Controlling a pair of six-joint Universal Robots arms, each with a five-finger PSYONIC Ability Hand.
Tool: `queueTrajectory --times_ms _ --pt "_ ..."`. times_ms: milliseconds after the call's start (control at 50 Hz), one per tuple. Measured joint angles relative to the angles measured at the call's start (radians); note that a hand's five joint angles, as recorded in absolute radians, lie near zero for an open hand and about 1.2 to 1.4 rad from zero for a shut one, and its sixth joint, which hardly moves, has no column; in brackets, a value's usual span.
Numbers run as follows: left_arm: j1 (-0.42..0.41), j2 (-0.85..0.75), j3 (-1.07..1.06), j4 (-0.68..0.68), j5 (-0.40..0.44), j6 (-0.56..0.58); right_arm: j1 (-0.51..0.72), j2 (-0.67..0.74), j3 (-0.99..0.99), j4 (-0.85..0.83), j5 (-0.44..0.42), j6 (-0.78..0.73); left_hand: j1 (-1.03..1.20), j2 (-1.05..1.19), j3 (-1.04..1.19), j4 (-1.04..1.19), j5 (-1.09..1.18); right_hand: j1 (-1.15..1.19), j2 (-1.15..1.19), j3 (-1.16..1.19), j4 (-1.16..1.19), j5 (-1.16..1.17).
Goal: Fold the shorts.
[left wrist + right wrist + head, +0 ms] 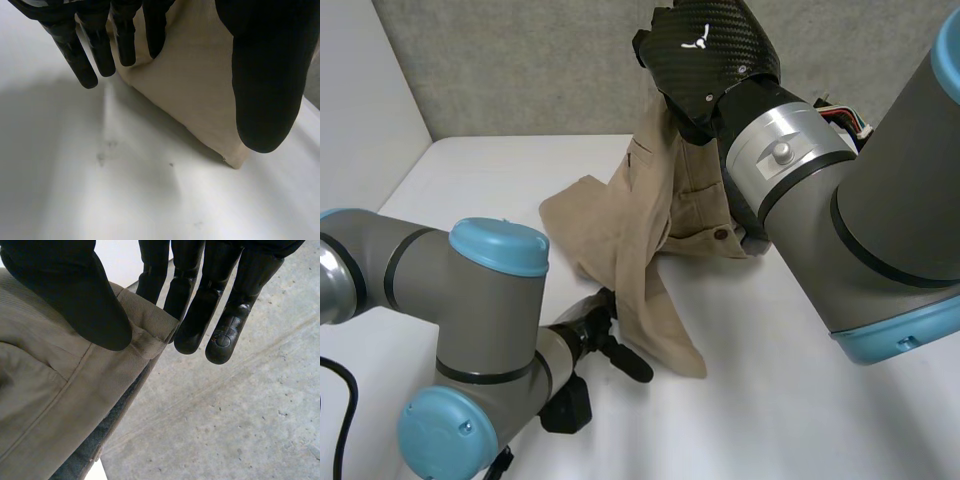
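Right hand pinching waistband, shorts hanging below

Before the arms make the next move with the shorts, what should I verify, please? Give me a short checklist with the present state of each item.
1. Right hand pinches the waistband of the shorts: ok.
2. Waistband is lifted above the table: ok.
3. Left hand holds the leg hem: not ok, the hand is open.
4. Shorts hang smooth, without bunching: not ok, one part lies crumpled on the table.
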Motion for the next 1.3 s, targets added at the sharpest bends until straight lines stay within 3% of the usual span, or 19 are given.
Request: queueTrajectory --times_ms 300,380,420,460,540,680,780,840,900,960,1120,1300 --pt "-0.029 -0.058 0.128 0.004 0.0 -0.128 0.028 -0.001 0.022 0.002 0.019 0.008 0.016 0.005 0.004 0.005 0.006 0.0 0.0 0.0 0.0 0.002" --pt "-0.039 -0.102 0.171 0.006 -0.006 -0.158 0.031 -0.003 0.03 0.003 0.029 0.008 0.3 0.267 0.249 0.255 0.256 0.0 0.0 0.0 0.0 0.005" --pt "-0.04 -0.119 0.186 0.008 -0.025 -0.167 0.032 -0.004 0.034 0.003 0.036 0.007 0.706 0.671 0.666 0.677 0.672 0.0 0.0 0.0 0.0 0.005" --pt "-0.039 -0.126 0.192 0.009 -0.051 -0.169 0.03 -0.007 0.037 0.002 0.043 0.005 0.832 0.821 0.813 0.827 0.819 0.0 0.0 0.0 0.0 0.005" --pt "-0.028 -0.113 0.186 0.008 -0.117 -0.16 0.023 -0.013 0.044 0.001 0.061 -0.001 0.832 0.862 0.852 0.867 0.832 0.0 0.0 0.0 0.0 0.005" --pt "0.089 0.071 0.117 0.005 -0.164 0.057 -0.002 -0.022 0.07 0.003 0.087 -0.019 0.832 0.864 0.853 0.882 0.832 0.0 0.0 0.0 0.0 0.005" --pt "0.142 0.227 0.102 0.001 -0.115 0.314 -0.039 -0.04 0.087 0.004 0.092 -0.02 0.832 0.866 0.857 0.882 0.832 0.0 0.0 0.008 0.0 0.005" --pt "0.148 0.264 0.105 -0.001 -0.098 0.377 -0.049 -0.051 0.091 0.004 0.094 -0.019 0.832 0.866 0.857 0.882 0.832 0.0 0.0 0.008 0.0 0.005" --pt "0.156 0.406 0.139 -0.019 -0.031 0.585 -0.078 -0.125 0.103 0.005 0.106 -0.011 0.832 0.867 0.857 0.882 0.832 0.0 0.0 0.008 0.0 0.005" --pt "0.155 0.476 0.173 -0.04 -0.007 0.653 -0.083 -0.173 0.106 0.006 0.115 -0.005 0.832 0.868 0.859 0.882 0.832 0.0 0.0 0.008 0.0 0.005" --pt "0.145 0.626 0.316 -0.142 0.048 0.695 -0.086 -0.373 0.087 0.054 0.134 0.025 0.832 0.868 0.859 0.882 0.832 0.0 0.0 0.008 0.0 0.005" --pt "0.148 0.711 0.401 -0.226 0.117 0.618 -0.103 -0.477 0.046 0.19 0.133 0.029 0.832 0.869 0.86 0.882 0.832 0.0 0.0 0.008 0.001 0.012"
